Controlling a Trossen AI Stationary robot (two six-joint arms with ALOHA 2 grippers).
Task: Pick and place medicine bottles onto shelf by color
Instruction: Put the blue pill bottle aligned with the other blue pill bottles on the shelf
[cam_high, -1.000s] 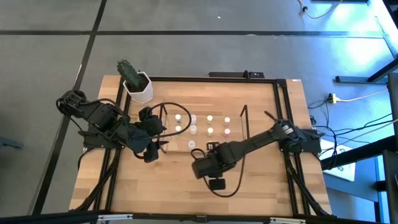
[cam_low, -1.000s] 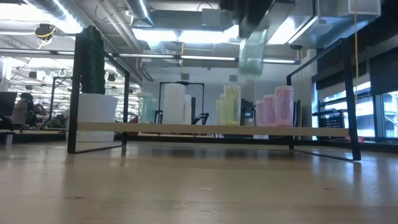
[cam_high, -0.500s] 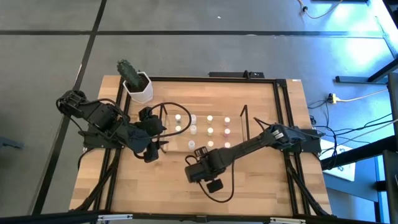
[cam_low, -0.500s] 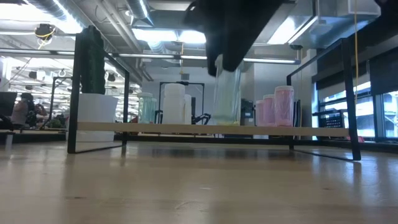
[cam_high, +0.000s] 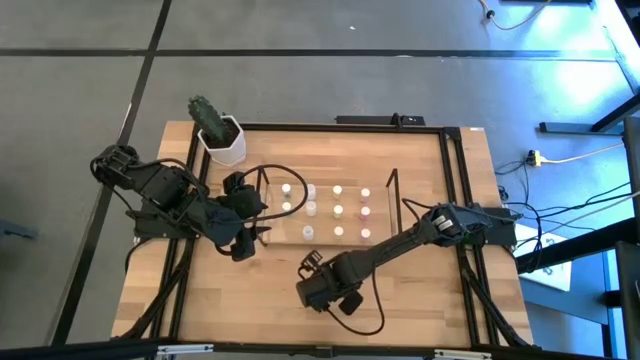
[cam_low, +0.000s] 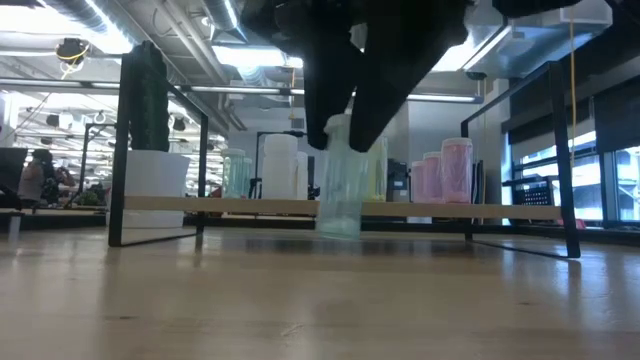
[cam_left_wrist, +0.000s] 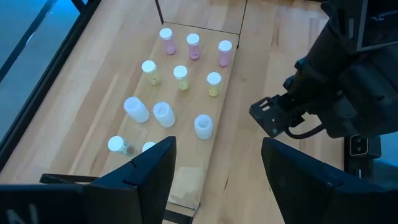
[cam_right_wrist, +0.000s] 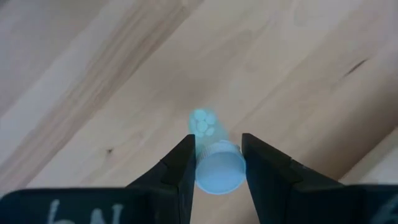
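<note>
My right gripper (cam_high: 312, 284) hangs over the bare wood near the table's front middle, shut on a pale greenish medicine bottle (cam_low: 340, 195). The wooden shelf (cam_high: 392, 195) stands behind it at mid-table. On the shelf, bottles stand on their bases in rows by tint: pink (cam_left_wrist: 193, 45), yellowish (cam_left_wrist: 180, 77), white (cam_left_wrist: 163, 115). My left gripper (cam_left_wrist: 217, 180) waits open above the shelf's left end with nothing between its fingers. My right gripper pinches the bottle at its cap end (cam_right_wrist: 219, 171) between its two fingers (cam_right_wrist: 184, 163). The fingers come from above, pointing steeply down. The bottle hangs below them, nearly upright, with its bottom (cam_low: 338, 230) close over the wood. I cannot tell whether it touches the table.
A white plant pot with a cactus (cam_high: 222, 140) stands at the far left corner, behind my left arm. Black frame rails (cam_high: 455, 190) run along the table's sides. Bare wood (cam_high: 250, 300) lies in front of the shelf.
My right gripper has come down and moved toward the table's near edge and a little to the left, rolling about its own axis. It has carried the greenish bottle from well above the shelf down to just over the wood.
</note>
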